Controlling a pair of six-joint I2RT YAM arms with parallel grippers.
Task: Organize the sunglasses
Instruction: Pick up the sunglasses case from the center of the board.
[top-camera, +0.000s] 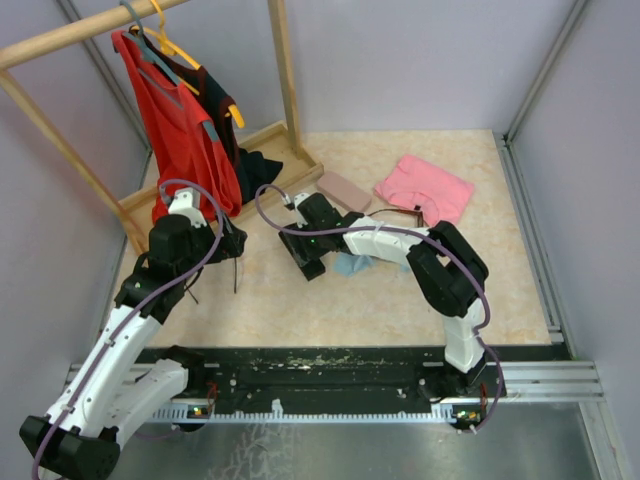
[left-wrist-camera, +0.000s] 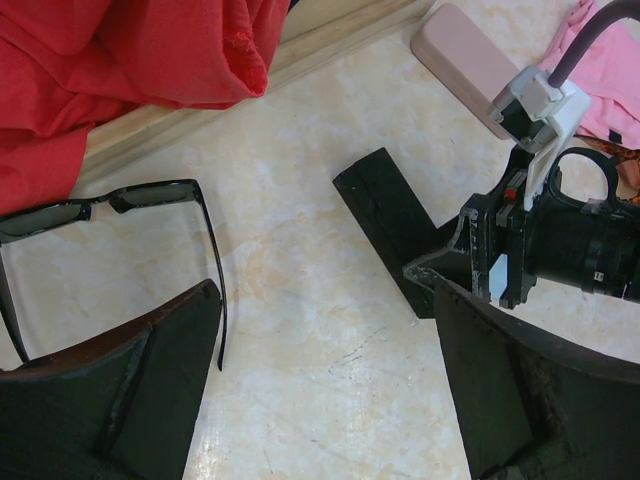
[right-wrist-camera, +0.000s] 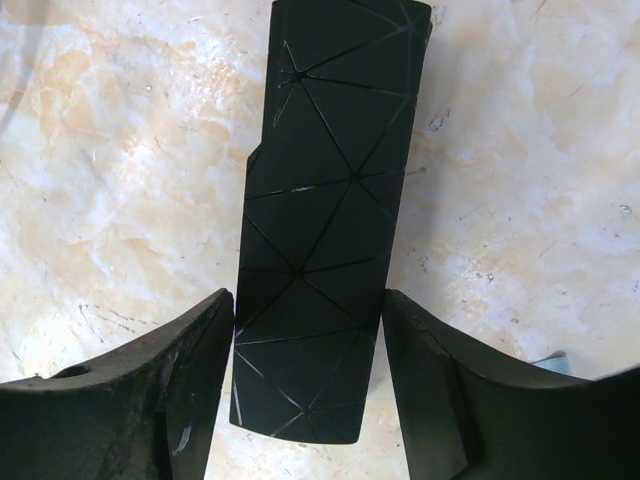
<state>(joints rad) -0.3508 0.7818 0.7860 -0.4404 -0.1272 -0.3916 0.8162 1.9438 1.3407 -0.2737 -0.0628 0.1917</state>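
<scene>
Currently right gripper closing on black case sides mid-table, left gripper fingers wide apart over unfolded black sunglasses near left edge.

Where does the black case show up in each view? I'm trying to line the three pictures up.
Top external: black case lies mid-table, under the right gripper.
Left wrist: black case is at centre, slanting, with its lower end at that gripper's fingers.
Right wrist: black case is at centre, running top to bottom between the fingers.
Shared landmark: the right gripper straddling it.
</scene>
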